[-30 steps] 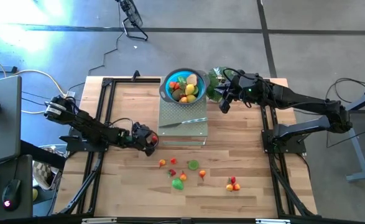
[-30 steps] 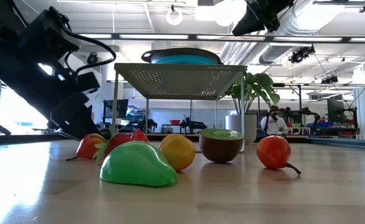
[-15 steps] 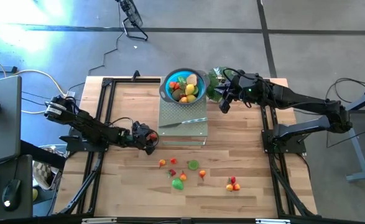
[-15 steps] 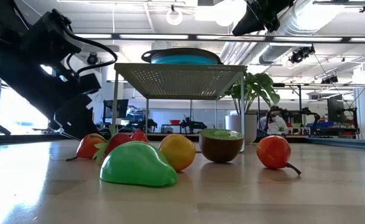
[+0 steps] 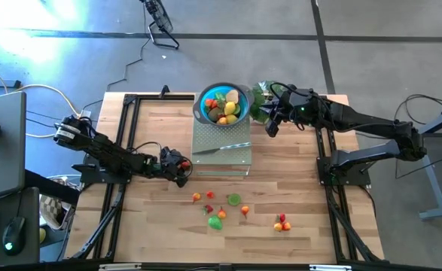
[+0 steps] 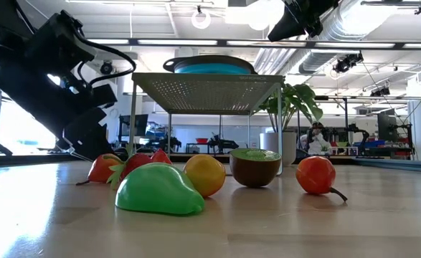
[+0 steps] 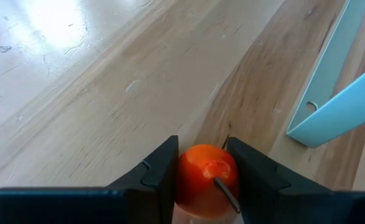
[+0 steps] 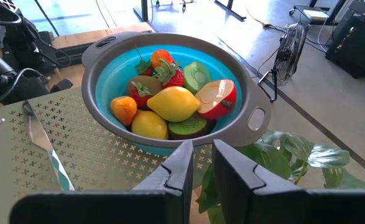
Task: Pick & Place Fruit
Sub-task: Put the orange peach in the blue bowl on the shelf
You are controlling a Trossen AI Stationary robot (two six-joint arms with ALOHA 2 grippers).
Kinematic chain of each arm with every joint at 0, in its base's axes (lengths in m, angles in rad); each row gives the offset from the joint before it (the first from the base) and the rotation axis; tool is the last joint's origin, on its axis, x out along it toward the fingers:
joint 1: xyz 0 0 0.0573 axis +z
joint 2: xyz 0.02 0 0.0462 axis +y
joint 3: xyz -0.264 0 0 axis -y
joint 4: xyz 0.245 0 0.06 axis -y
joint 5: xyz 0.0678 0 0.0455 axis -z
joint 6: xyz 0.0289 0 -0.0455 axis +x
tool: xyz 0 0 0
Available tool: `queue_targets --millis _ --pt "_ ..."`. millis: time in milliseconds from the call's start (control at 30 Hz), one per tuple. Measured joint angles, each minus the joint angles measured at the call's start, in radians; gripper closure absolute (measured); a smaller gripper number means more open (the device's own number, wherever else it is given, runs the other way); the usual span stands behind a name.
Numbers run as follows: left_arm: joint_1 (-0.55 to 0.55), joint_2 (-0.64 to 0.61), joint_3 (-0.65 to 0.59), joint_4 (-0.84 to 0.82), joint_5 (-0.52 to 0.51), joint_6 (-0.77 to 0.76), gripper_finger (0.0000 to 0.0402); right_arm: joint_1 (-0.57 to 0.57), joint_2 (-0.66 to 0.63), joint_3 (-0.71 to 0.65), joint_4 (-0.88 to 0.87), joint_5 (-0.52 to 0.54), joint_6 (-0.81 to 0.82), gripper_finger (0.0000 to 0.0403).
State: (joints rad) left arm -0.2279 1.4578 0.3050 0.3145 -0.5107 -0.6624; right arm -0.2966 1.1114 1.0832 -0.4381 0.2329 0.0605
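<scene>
Left wrist view shows the left gripper [image 7: 201, 177] clamped on an orange-red fruit [image 7: 204, 180] low over the table [image 7: 76, 93]

A pale wooden table [image 5: 160, 124]; a perforated metal stand [image 5: 222, 149] near its back middle; loose toy fruit [image 5: 215, 222] scattered toward the front; a potted plant [image 5: 260, 102] beside the stand.

Blue bowl [image 8: 170, 93], cross-perforated silver rack [image 8: 76, 155]

A robotics lab: open ceiling ducts [image 6: 368, 29] and distant workbenches [image 6: 382, 147]
</scene>
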Motion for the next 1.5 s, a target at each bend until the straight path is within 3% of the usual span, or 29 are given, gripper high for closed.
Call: queue_targets --millis 1233,1500 --pt "-0.001 -0.001 0.000 -0.001 0.003 -0.051 0.0277 0.000 0.000 0.000 0.000 0.000 -0.003 0.0350" --pt "-0.003 -0.069 -0.003 -0.020 0.029 -0.083 0.0277 0.000 0.000 0.000 0.000 0.000 -0.003 0.0350"
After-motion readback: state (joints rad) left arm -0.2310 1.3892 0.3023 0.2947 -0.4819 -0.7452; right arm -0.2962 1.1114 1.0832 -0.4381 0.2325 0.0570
